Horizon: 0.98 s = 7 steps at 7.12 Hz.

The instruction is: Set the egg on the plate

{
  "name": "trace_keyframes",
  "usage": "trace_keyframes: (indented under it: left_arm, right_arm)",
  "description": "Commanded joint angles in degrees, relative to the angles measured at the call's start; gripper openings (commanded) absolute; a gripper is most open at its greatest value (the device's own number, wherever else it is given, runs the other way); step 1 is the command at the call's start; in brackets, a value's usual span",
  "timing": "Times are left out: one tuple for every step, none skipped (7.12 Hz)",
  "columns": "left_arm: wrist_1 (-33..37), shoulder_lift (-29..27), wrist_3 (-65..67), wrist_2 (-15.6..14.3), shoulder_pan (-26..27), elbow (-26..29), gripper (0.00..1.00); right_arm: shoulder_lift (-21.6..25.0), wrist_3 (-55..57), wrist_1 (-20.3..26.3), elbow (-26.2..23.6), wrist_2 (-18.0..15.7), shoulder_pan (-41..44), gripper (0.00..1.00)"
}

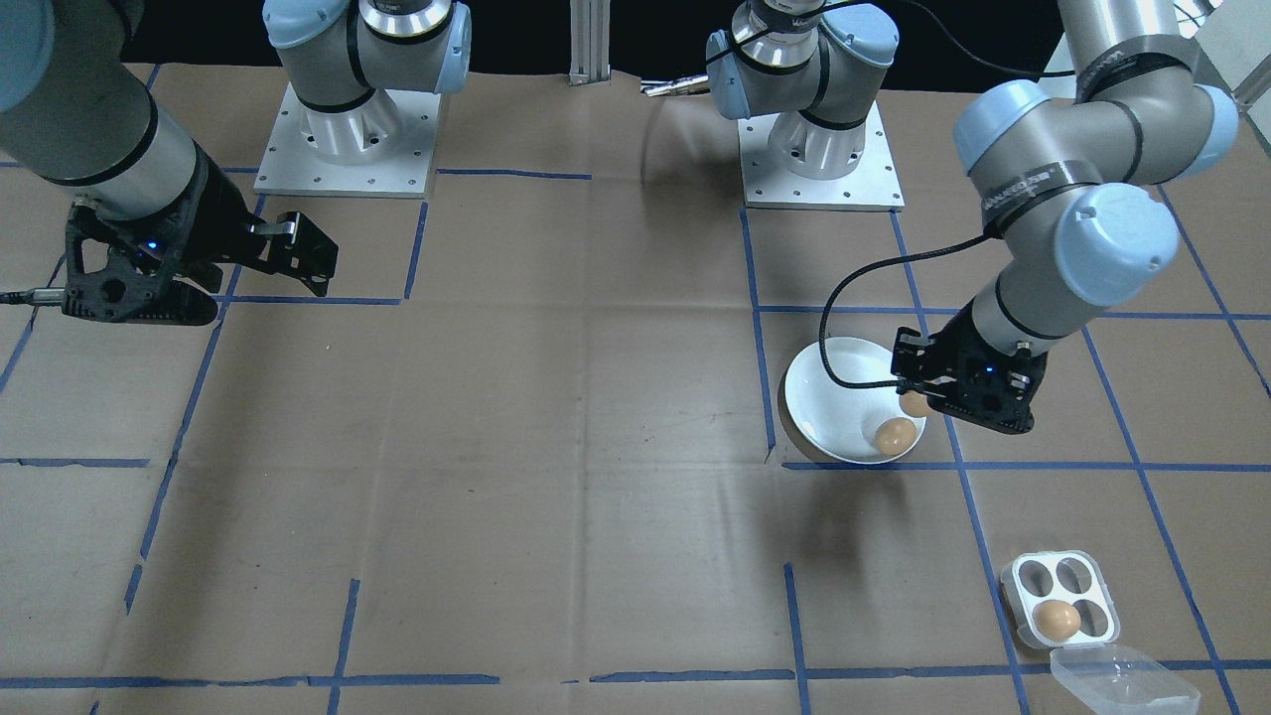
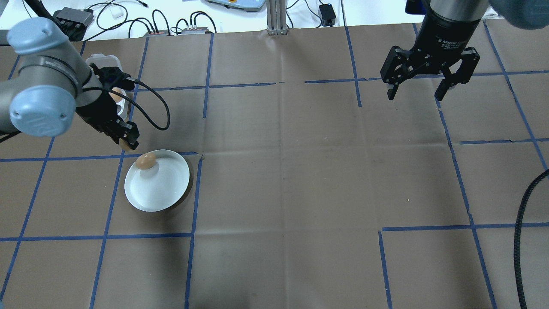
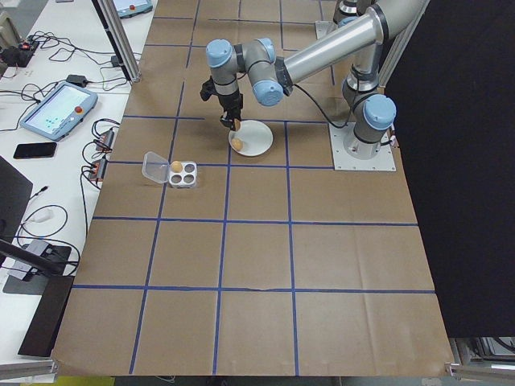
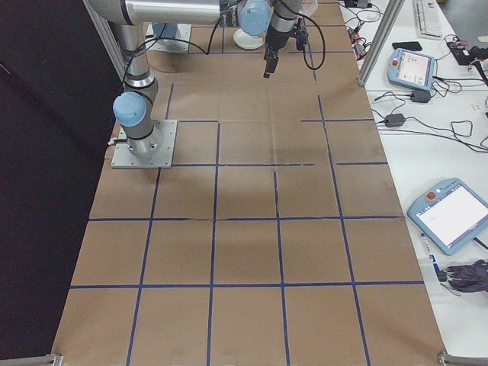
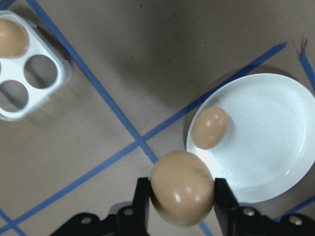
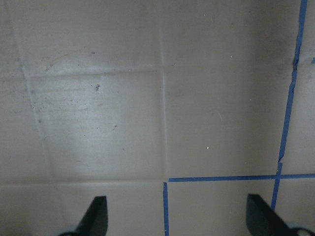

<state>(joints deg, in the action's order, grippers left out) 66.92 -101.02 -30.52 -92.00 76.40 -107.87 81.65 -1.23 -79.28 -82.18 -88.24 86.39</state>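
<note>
The white plate [image 1: 839, 392] lies on the paper-covered table with one brown egg [image 1: 895, 435] resting on it near its rim. My left gripper [image 5: 181, 199] is shut on a second brown egg [image 5: 182, 187] and holds it just over the plate's edge [image 5: 275, 147], beside the resting egg [image 5: 209, 128]. From overhead, the held egg [image 2: 125, 146] hangs at the plate's [image 2: 161, 186] far-left rim. My right gripper [image 2: 416, 95] is open and empty, far off over bare table.
A clear plastic four-hole egg tray [image 1: 1059, 599] with one egg [image 1: 1056, 620] and an open lid [image 1: 1122, 680] sits beyond the plate, partly hidden by my left arm overhead. Blue tape lines grid the brown paper. Both arm bases [image 1: 348, 139] stand at the robot's edge.
</note>
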Motion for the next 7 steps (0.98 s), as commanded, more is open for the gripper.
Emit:
trace_keyframes:
  left_arm:
    - [-13.59, -1.63, 10.19, 1.20, 1.21, -9.00, 0.35]
    - [-16.61, -3.38, 12.04, 2.51, 1.56, -10.25, 0.35]
    - [-16.82, -3.22, 12.67, 2.70, 1.82, -10.52, 0.36]
    - [-16.82, -2.79, 12.76, 2.70, 1.82, -10.61, 0.57]
    - [-16.82, -2.35, 12.76, 2.53, 2.09, -10.52, 1.00]
    - [-16.73, -1.65, 12.76, 1.92, 2.18, -9.91, 1.00]
    - [-16.21, -0.86, 12.76, 1.82, 2.09, -8.43, 1.00]
  right_arm:
    - [0.00, 0.00, 0.00, 0.00, 0.00, 0.00, 1.00]
    - [0.00, 0.00, 0.00, 0.00, 0.00, 0.00, 1.00]
    - [0.00, 0.00, 0.00, 0.00, 0.00, 0.00, 1.00]
    - [0.00, 0.00, 0.00, 0.00, 0.00, 0.00, 1.00]
    - [0.00, 0.00, 0.00, 0.00, 0.00, 0.00, 1.00]
    - [0.00, 0.00, 0.00, 0.00, 0.00, 0.00, 1.00]
    - [0.00, 0.00, 0.00, 0.00, -0.09, 0.00, 1.00]
